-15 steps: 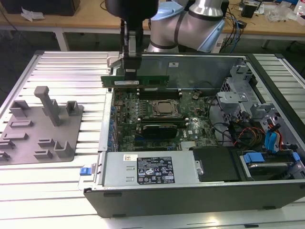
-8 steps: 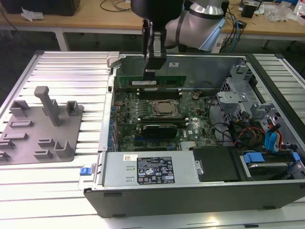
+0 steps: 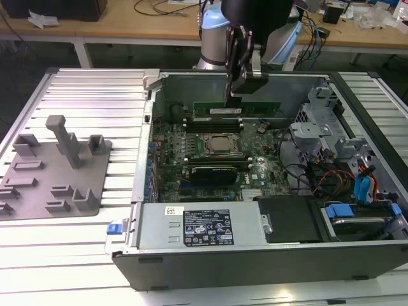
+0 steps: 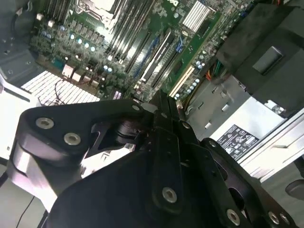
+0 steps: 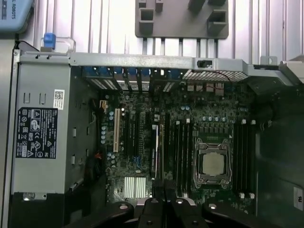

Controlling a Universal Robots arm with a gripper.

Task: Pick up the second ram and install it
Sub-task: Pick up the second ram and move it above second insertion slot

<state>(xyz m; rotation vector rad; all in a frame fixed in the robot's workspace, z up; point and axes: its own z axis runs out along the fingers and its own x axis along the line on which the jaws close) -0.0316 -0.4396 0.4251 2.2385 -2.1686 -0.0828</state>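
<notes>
The gripper (image 3: 236, 95) reaches down into the open computer case (image 3: 146, 210) with its two dark metal fingers drawn close together, pinching the top edge of the second ram (image 3: 258, 109) near its middle. This centred grip likely keeps the thin stick level. The ram is a long, flat green board with a pale label strip on its face. It stands upright on its long edge and runs parallel to the memory slots (image 3: 210, 125) on the far side of the processor (image 3: 221, 144), which suits a straight downward push. Whether its lower edge has met a slot cannot be told from the exterior view. The processor is a square of dull silver in a metal frame, and the first wrist view shows banks of narrow black slots (image 5: 183, 152) flanking it. The motherboard (image 3: 172, 137) is dark green and crowded with small round capacitors. A black expansion card (image 3: 213, 172) lies on the near side of the processor. The case walls are bare grey sheet metal, and the case rests on a ribbed pale table (image 3: 95, 89). A moulded grey fixture tray (image 3: 57, 172) sits towards the exterior view's left, well apart from the case.
</notes>
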